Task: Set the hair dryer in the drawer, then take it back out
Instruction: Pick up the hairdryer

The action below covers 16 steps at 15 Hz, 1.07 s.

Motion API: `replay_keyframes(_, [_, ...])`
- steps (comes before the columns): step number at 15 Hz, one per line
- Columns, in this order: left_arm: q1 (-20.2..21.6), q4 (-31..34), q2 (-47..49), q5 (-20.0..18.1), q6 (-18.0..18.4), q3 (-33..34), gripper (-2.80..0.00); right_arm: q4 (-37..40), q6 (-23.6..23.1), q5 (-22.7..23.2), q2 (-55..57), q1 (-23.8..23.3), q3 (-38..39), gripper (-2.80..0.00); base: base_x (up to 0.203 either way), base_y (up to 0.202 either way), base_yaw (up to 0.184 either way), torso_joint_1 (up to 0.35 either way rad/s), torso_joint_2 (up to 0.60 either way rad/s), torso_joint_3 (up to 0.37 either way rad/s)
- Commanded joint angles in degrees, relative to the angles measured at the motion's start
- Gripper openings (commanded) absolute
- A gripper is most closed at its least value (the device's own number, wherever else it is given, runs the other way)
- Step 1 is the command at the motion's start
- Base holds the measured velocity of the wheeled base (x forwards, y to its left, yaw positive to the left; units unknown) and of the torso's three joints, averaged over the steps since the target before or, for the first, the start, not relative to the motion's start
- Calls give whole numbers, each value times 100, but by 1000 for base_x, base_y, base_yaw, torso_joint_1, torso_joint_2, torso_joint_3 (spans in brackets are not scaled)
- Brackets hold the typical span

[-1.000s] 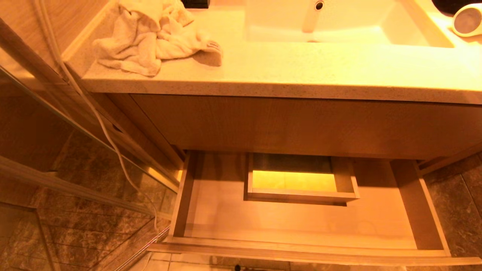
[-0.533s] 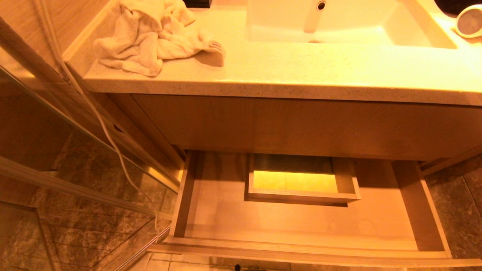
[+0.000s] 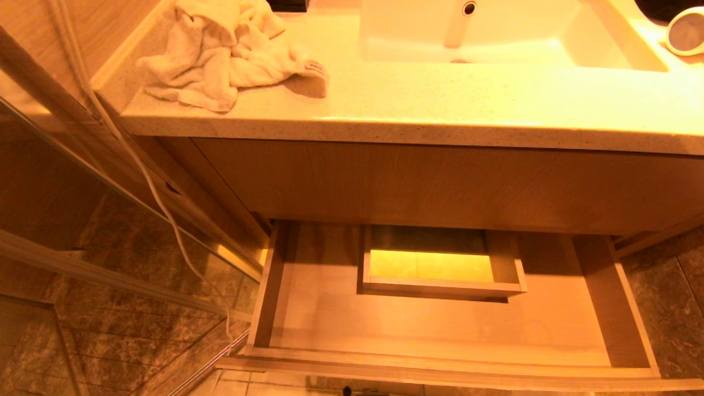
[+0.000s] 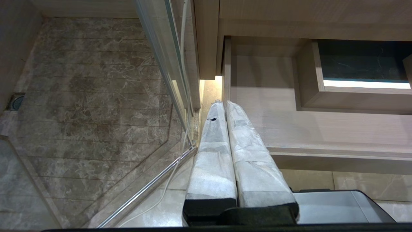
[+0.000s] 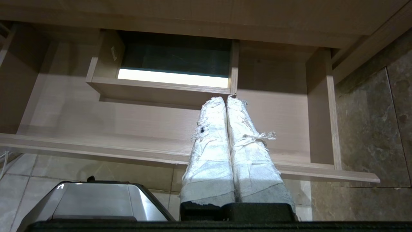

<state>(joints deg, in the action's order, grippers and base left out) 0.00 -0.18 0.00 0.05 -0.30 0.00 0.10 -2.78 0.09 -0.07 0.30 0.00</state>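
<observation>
Vanity unit seen from above, with the drawer (image 3: 434, 352) as landmark: it stands pulled fully out below the cabinet front, its floor bare apart from a boxed cut-out (image 3: 440, 264) at the back. The hair dryer (image 3: 686, 32) lies on the countertop (image 3: 440, 104) well above and to the right of the drawer, only its round end showing at the edge of the head view, beyond the sink basin (image 3: 511, 38). A crumpled towel (image 3: 220, 55) sits on the countertop above the drawer's left end. The left gripper (image 4: 222, 106) hangs in front of the drawer's left corner, its wrapped fingers pressed together and holding nothing; the right gripper (image 5: 225, 100) hangs before the drawer's right half, likewise clenched on nothing. Judged step: the opening one, the dryer not yet fetched. The next move appears to call for raising an arm from drawer level to the countertop, spreading its fingers and closing them round the dryer's barrel or handle
</observation>
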Motion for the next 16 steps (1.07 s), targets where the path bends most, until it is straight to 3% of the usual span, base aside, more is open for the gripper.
replay_keyframes(1, [0, 1, 5, 4, -5, -6, -280, -1, -3, -9, 7, 5, 0, -280, 0, 0, 0, 0, 0, 0])
replay_keyframes(9, [0, 1, 9, -2, -5, 0, -280, -1, 32, 0, 7, 5, 0, -280, 0, 0, 0, 5, -7, -5])
replay_keyframes(16, [0, 1, 5, 0, -5, 0, -280, -1, 41, 0, 7, 5, 0, -280, 0, 0, 0, 232, -490, -255])
